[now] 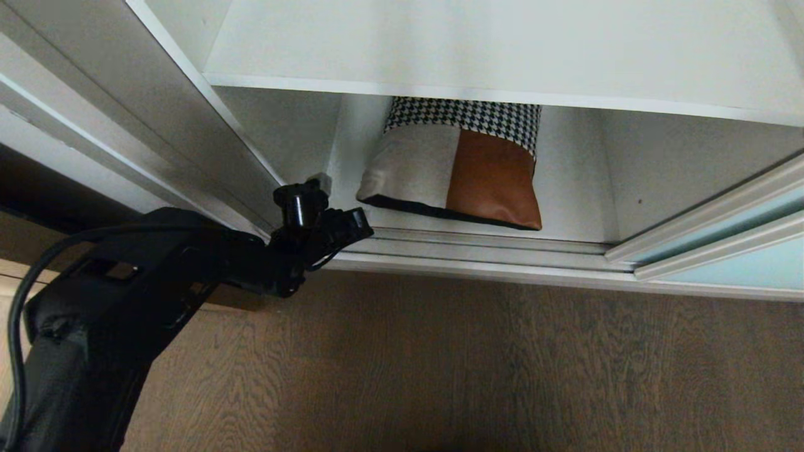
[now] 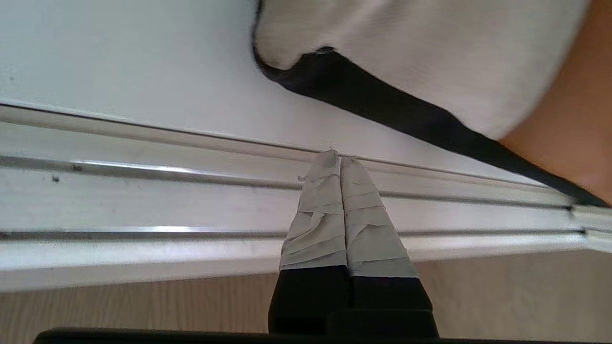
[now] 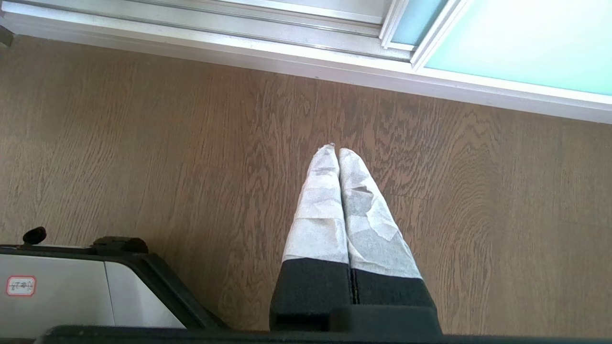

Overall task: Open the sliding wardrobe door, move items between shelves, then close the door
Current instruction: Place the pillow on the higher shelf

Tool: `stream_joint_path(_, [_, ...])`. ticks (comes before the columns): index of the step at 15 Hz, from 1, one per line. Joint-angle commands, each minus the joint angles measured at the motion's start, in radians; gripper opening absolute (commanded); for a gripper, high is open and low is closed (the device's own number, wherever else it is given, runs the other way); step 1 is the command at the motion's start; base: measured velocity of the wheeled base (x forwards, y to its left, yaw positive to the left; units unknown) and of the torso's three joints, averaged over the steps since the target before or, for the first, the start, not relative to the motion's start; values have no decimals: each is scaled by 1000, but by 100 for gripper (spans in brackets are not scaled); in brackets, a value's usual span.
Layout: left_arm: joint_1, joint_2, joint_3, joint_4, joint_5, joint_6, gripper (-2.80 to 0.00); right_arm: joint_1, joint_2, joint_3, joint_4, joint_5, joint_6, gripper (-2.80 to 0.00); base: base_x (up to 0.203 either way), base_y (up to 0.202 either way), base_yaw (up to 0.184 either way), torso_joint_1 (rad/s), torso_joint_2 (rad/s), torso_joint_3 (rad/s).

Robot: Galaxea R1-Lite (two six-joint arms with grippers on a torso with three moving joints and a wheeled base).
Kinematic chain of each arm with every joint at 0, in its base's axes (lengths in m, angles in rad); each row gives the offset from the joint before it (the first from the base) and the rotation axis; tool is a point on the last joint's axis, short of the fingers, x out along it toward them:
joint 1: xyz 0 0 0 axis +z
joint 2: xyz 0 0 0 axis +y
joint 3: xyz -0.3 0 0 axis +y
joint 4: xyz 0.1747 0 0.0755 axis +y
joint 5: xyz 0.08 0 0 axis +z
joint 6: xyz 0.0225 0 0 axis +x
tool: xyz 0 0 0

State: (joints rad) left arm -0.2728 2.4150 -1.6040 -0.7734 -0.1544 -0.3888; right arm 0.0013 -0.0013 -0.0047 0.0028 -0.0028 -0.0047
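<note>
Left pincer (image 2: 339, 160), taped fingers pressed together and holding nothing, poised over the silver floor track (image 2: 143, 200) at the wardrobe's open mouth. Just beyond, patchwork cushion (image 1: 461, 169) leaning on the bottom shelf (image 1: 571, 207), under an upper shelf (image 1: 502, 44). Sliding wardrobe door (image 1: 741, 251) pushed off right. Right pincer (image 3: 338, 152) closed too, empty, above wood-grain floor (image 3: 143, 143).

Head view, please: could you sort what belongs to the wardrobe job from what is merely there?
Job: cushion on the bottom shelf; upper shelf; sliding wardrobe door, slid open; left gripper, shut.
Merely there: floor; door track.
</note>
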Motion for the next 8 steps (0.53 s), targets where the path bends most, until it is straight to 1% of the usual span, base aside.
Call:
stream_joint_path(1, [1, 45, -25, 9, 7, -2, -280, 0, 0, 0, 0, 0, -1, -280, 0, 0, 0, 0, 0, 0])
stream_joint_path(2, [0, 24, -4, 8, 27, -1, -280, 0, 0, 0, 0, 0, -1, -280, 0, 0, 0, 0, 0, 0])
stream_joint_path(3, [0, -15, 18, 11, 63, 4, -280, 0, 0, 0, 0, 0, 0, -280, 0, 0, 0, 0, 0, 0])
stream_joint_path(4, [-1, -58, 42, 12, 90, 26, -280, 0, 0, 0, 0, 0, -1, -280, 0, 0, 0, 0, 0, 0])
stream_joint_path(6, [-7, -166, 113, 6, 122, 107, -280, 0, 0, 0, 0, 0, -1, -280, 0, 0, 0, 0, 0, 0])
stream_joint_path(8, [-19, -317, 234, 1, 174, 181, -280, 0, -1, 0, 0, 0, -1, -280, 0, 0, 0, 0, 0, 0])
